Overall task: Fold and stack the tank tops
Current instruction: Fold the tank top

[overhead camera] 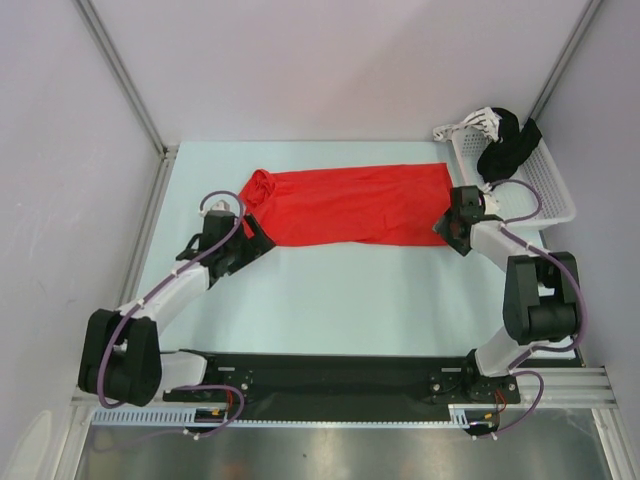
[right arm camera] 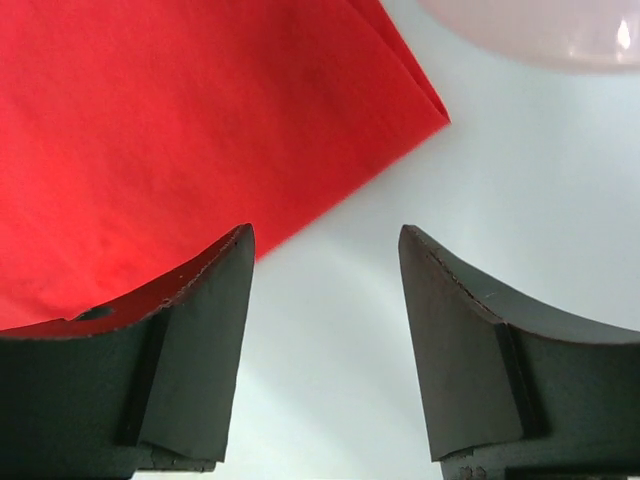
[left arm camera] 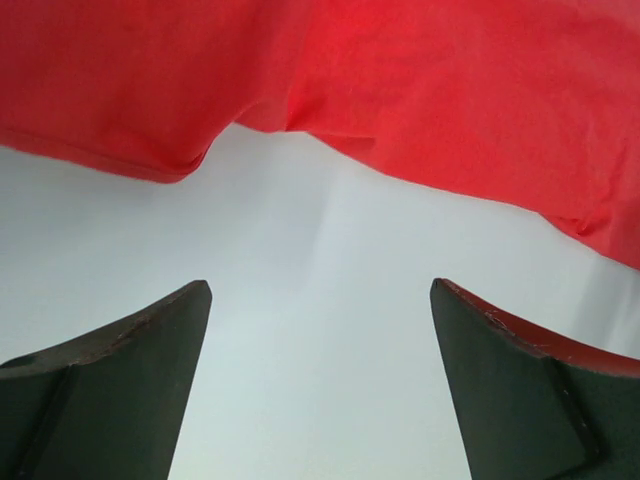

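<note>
A bright red tank top (overhead camera: 350, 205) lies flat across the back of the table, folded into a long band, with its straps bunched at the left end. My left gripper (overhead camera: 260, 237) sits at the near left corner of it, open. In the left wrist view the left gripper (left arm camera: 320, 285) has only bare table between its fingers, and the tank top (left arm camera: 400, 80) lies just beyond the tips. My right gripper (overhead camera: 447, 228) is at the near right corner, open. In the right wrist view the right gripper (right arm camera: 325, 232) is over bare table, with its left finger (right arm camera: 190, 340) above the hem of the tank top (right arm camera: 150, 130).
A white mesh basket (overhead camera: 555, 195) stands at the back right, with a black garment (overhead camera: 508, 148) draped over its rim. Grey walls with metal posts close in the left, back and right sides. A pale blurred shape (right arm camera: 540, 25) shows past the red corner in the right wrist view.
</note>
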You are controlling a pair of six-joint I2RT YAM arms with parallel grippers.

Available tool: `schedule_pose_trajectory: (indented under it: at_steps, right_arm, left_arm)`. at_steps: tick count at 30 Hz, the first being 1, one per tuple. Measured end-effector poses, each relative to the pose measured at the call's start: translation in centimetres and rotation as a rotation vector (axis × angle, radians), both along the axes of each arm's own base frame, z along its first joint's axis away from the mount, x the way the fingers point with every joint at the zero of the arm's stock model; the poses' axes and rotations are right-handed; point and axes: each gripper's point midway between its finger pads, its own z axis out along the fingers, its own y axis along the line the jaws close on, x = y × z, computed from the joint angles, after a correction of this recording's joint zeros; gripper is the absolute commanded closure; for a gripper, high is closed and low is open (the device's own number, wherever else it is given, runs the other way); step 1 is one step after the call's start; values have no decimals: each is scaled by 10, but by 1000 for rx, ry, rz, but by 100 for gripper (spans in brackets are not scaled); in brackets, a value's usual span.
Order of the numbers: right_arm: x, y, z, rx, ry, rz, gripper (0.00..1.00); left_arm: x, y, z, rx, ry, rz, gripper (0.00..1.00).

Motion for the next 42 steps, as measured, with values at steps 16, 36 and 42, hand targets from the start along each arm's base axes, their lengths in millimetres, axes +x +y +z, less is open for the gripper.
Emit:
schedule_pose_trajectory:
  at_steps: [16,36,42]
  right_arm:
    - [36,-2,-36,77,23,-308,95]
    - [-141,123,-35,100,146,119,95]
    - [-226,226,-10,168,144,474,35]
  left_arm:
    - [-7,16,-20,-40,56,175,2]
    - [167,82,-54,-1,136,535,37]
    - [299,56,-41,-68,8,469,37]
